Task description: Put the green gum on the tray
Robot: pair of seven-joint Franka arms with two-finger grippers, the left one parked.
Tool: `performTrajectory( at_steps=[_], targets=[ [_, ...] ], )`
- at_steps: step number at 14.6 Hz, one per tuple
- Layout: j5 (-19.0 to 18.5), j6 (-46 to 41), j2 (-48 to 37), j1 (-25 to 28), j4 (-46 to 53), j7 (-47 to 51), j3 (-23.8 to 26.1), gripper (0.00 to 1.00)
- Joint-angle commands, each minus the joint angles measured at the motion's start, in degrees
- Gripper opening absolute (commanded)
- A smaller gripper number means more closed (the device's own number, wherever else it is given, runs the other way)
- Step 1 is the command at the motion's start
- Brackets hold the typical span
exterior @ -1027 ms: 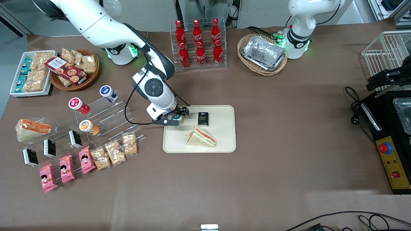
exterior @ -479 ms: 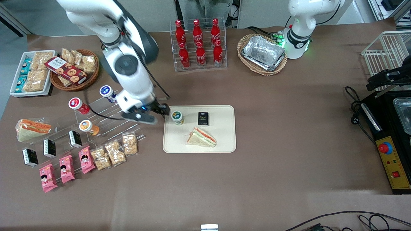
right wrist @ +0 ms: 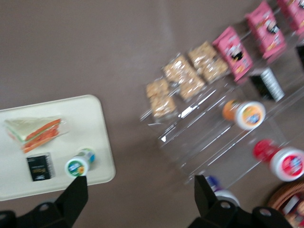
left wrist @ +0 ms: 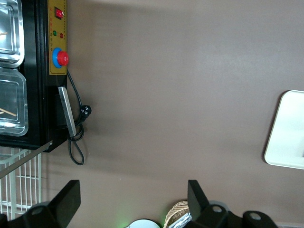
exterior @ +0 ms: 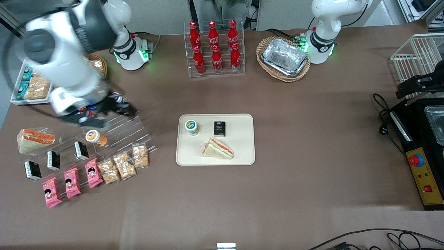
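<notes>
The green gum [exterior: 191,126], a small jar with a white-rimmed green lid, stands upright on the cream-white tray [exterior: 242,152], in the tray's corner toward the working arm. It also shows in the right wrist view [right wrist: 78,165], on the tray [right wrist: 95,118]. My gripper [exterior: 111,111] is raised above the clear acrylic stand, well away from the tray toward the working arm's end. In the right wrist view the gripper [right wrist: 140,199] is wide open, with nothing between its fingers. A corner of the tray shows in the left wrist view [left wrist: 287,133].
A wrapped sandwich [exterior: 218,148] and a small black box [exterior: 219,128] lie on the tray. The acrylic stand [exterior: 121,130] carries an orange-lidded jar [exterior: 93,136] and others. Snack packs [exterior: 123,165], a cola bottle rack [exterior: 215,48] and a basket of foil trays [exterior: 283,59] stand around.
The gripper has let go of the green gum, risen and swung away toward the working arm's end, over the acrylic stand. The gum stays standing on the tray.
</notes>
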Motion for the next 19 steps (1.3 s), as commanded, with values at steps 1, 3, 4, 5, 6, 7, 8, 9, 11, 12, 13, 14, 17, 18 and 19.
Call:
performTrajectory(
  at_steps=[1,3,4,5,6,7,8,9,11,12,13,14,17,18,19],
  targets=[
    [1.26,-2.29,0.77,-9.82,4.26,-14.85,0.63,1.00],
    [1.26,-3.95,0.68,-14.84,5.50,-21.20,0.54,1.00],
    [1.87,-4.57,0.33,-17.29,5.59,-21.92,0.54,1.00],
    [4.66,-4.75,0.24,-20.36,5.68,-21.92,0.46,1.00],
    [5.74,-5.36,-1.24,-22.31,5.68,-22.01,0.54,1.00],
    [5.92,-6.59,-2.90,-23.02,5.68,-22.10,0.54,1.00],
    [5.84,-8.78,-3.44,-23.64,5.59,-22.27,0.28,1.00],
    [5.92,-10.89,-4.14,-23.65,5.42,-22.88,0.10,1.00],
    [6.01,-10.56,-4.07,-23.65,5.59,-23.42,-0.16,1.00],
    [5.92,-10.56,-3.89,-23.39,5.76,-23.51,0.01,1.00],
    [6.27,-10.56,-3.97,-23.12,5.85,-23.42,0.01,1.00],
    [6.27,-10.56,-4.24,-22.86,5.85,-23.42,0.10,1.00],
    [6.10,-9.42,-3.19,-22.51,5.77,-23.51,0.28,1.00],
    [6.27,-9.06,-3.10,-22.16,5.77,-23.51,0.28,1.00],
    [6.19,-8.97,-2.49,-21.89,5.77,-23.51,0.19,1.00]
  ],
)
